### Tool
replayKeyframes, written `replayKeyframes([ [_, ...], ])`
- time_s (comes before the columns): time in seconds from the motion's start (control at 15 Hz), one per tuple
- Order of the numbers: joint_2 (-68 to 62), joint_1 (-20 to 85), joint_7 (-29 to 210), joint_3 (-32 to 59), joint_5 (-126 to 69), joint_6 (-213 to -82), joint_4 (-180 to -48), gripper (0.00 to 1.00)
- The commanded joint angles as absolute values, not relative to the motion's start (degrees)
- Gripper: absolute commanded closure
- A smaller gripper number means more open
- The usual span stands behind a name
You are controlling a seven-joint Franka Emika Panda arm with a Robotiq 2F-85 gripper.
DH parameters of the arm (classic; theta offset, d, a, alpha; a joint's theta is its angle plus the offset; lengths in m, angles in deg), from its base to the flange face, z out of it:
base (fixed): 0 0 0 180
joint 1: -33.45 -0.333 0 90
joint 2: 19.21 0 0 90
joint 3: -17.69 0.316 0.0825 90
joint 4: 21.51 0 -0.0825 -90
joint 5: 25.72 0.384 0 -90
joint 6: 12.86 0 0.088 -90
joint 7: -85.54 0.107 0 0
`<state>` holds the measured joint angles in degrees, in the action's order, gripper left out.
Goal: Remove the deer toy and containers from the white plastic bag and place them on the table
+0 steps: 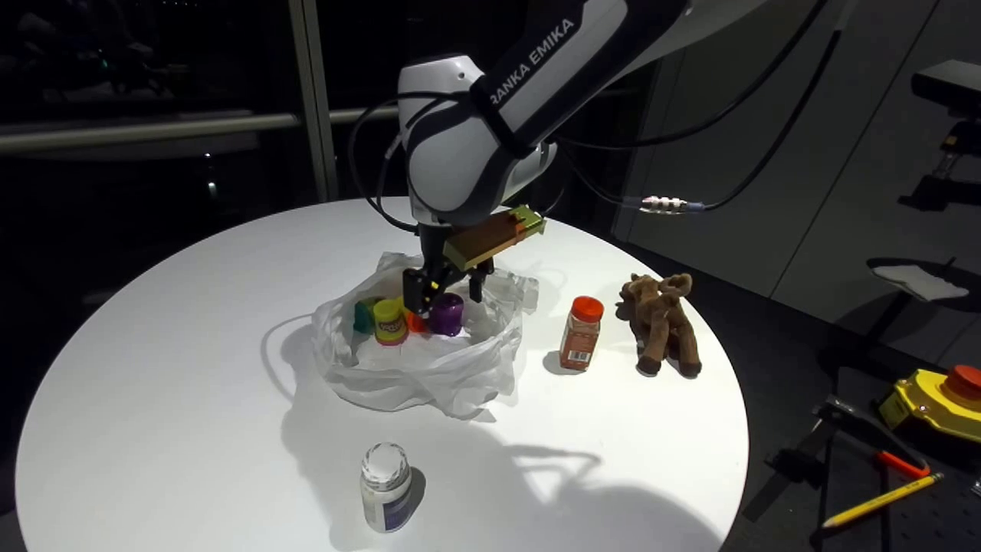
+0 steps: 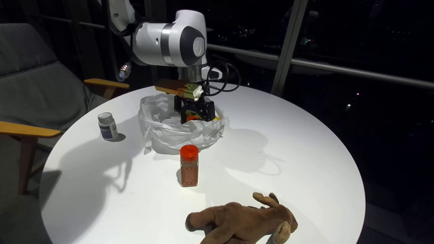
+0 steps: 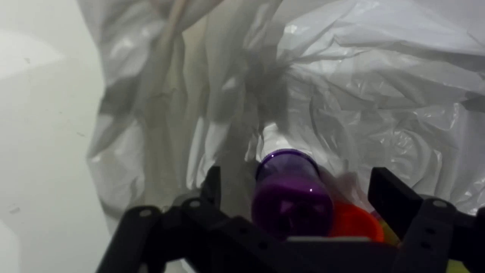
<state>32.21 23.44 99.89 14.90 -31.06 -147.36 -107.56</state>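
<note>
The white plastic bag (image 1: pixel 437 379) lies spread open on the round white table (image 1: pixel 176 368). Inside it sit a purple container (image 3: pixel 291 201), an orange container (image 3: pixel 358 222), a yellow one (image 1: pixel 390 322) and a green one (image 1: pixel 363 316). My gripper (image 3: pixel 295 185) reaches down into the bag, open, its fingers apart on either side of the purple container without gripping it. Out on the table are a red-lidded jar (image 1: pixel 581 333) and a white bottle (image 1: pixel 385 491), both upright. The brown deer toy (image 2: pixel 244 220) lies near the table's edge.
Crumpled bag walls (image 3: pixel 159 113) rise around the gripper. Cables (image 2: pixel 225 81) loop beside the wrist. A grey chair (image 2: pixel 37 78) with wooden armrests stands close to the table, and a yellow box with a red button (image 1: pixel 939 402) sits off its edge.
</note>
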Motion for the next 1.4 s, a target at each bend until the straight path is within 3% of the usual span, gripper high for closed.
replayKeyframes([
  [0.0, 34.2, 22.4, 102.6, 13.4, -31.5, -147.4, -103.6, 0.00],
  [0.13, 34.9, 22.5, 103.0, 13.4, -31.3, -147.2, -102.5, 0.06],
  [0.33, 35.7, 22.7, 102.9, 13.5, -31.1, -146.7, -101.1, 0.42],
  [0.6, 36.4, 22.6, 103.2, 13.4, -31.2, -146.4, -100.1, 0.72],
  [1.33, 17.8, 12.9, 118.1, 10.6, -35.6, -139.8, -118.0, 0.74],
])
